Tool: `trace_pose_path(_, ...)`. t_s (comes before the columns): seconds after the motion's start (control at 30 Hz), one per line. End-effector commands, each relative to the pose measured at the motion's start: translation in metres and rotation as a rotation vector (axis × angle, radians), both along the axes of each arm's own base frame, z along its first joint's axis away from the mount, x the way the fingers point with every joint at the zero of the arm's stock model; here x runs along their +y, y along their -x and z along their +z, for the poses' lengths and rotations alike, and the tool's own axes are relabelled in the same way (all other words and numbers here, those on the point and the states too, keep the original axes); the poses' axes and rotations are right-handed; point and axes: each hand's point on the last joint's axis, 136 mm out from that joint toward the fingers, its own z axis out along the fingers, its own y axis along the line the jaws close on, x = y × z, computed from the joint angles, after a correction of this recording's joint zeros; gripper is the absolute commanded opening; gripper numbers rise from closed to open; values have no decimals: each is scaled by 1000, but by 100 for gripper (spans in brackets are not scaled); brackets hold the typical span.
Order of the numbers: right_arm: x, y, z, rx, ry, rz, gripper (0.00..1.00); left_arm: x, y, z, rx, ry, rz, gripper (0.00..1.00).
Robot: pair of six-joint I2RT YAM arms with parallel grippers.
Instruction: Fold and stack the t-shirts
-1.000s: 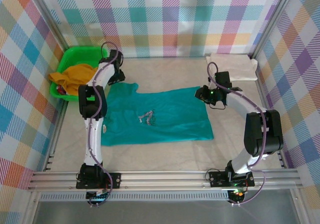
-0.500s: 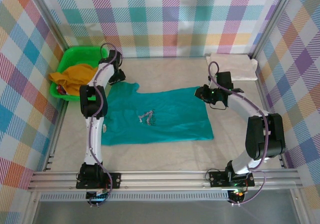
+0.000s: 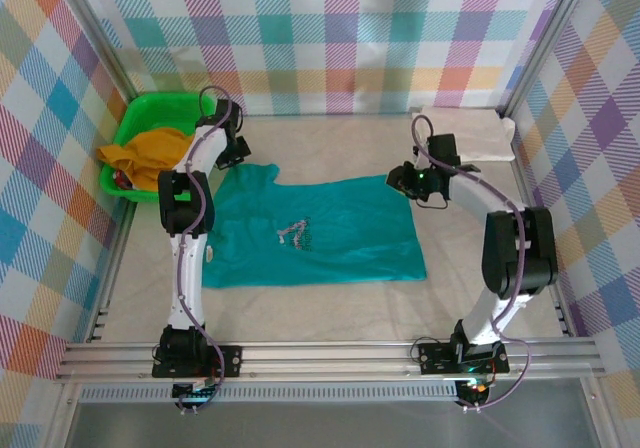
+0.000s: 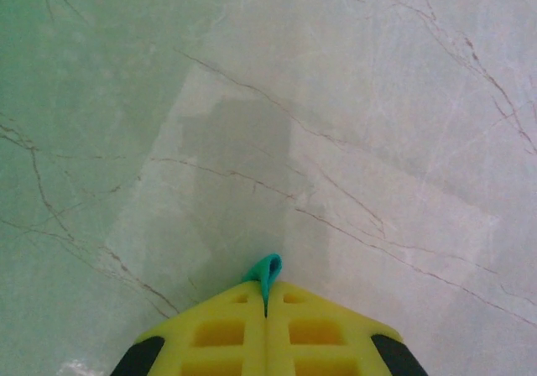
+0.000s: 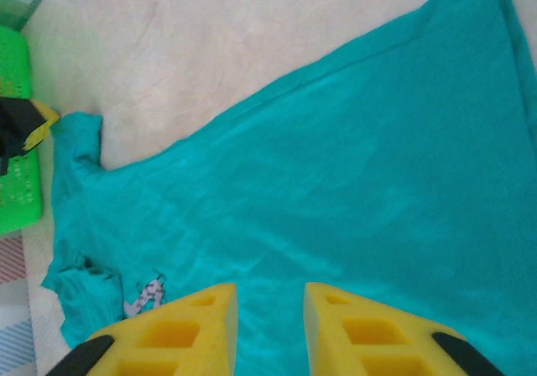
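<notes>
Teal soft-cloth t-shirt (image 3: 350, 243) with silver print: lay spread flat on pale marbled table (image 3: 300, 308). Left gripper (image 4: 266, 296): clamped fully on a teal fold at far-left sleeve. Right gripper (image 5: 270, 300): stood narrowly parted over the shirt, holding nothing. Folded cream-white t-shirt (image 3: 470, 133): lay far-right.

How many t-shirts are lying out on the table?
2. The teal cloth t-shirt with a silver print lies spread flat in the middle; the folded cream-white cloth t-shirt sits at the far right corner. Mustard-yellow cloth heaped in the green plastic basket may hide more.
</notes>
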Motion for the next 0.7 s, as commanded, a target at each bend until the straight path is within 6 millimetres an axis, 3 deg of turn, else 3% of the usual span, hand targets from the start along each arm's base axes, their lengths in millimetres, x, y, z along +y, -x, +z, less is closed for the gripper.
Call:
trace_pose_path(0.0,-27,-16,-10,29,82,-65,31,-9,-6,21,-42,24,-43,0)
trace_pose_path(0.1,-40,-33,-21,51,98,-89,33,-20,-7,33,-63,39,-75,0)
trace_pose_path(0.37,-32,-72,-41,89,92,-23,36,-44,-10,51,-107,70,-133,0)
trace_pose_path(0.67,-36,-96,-59,125,134,-29,37,-60,-10,65,-133,91,-171,0)
